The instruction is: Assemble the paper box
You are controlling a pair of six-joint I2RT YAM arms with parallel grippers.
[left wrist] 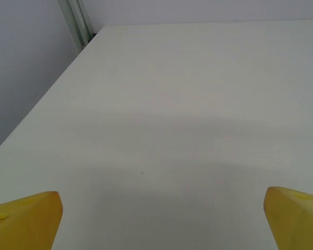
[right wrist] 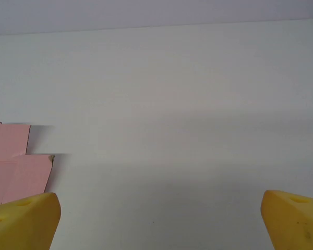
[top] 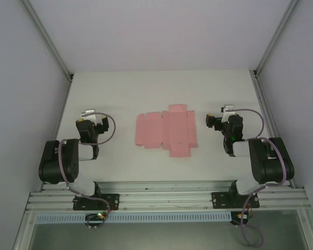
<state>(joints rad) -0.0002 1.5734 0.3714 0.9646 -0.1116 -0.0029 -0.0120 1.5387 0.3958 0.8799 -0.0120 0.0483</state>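
The paper box (top: 166,130) lies as a flat pale pink die-cut sheet in the middle of the white table, with creased panels and flaps spread out. Its right edge (right wrist: 15,159) shows at the left of the right wrist view. My left gripper (top: 91,115) rests folded back to the left of the sheet, well apart from it. Its yellow fingertips (left wrist: 26,219) stand wide open over bare table. My right gripper (top: 221,115) sits to the right of the sheet, a short gap away. Its yellow fingertips (right wrist: 23,219) are wide open with nothing between them.
The white table (top: 120,88) is bounded by grey walls and metal corner posts (top: 47,41) at the back left and back right (top: 274,41). An aluminium rail (top: 167,200) holding both arm bases runs along the near edge.
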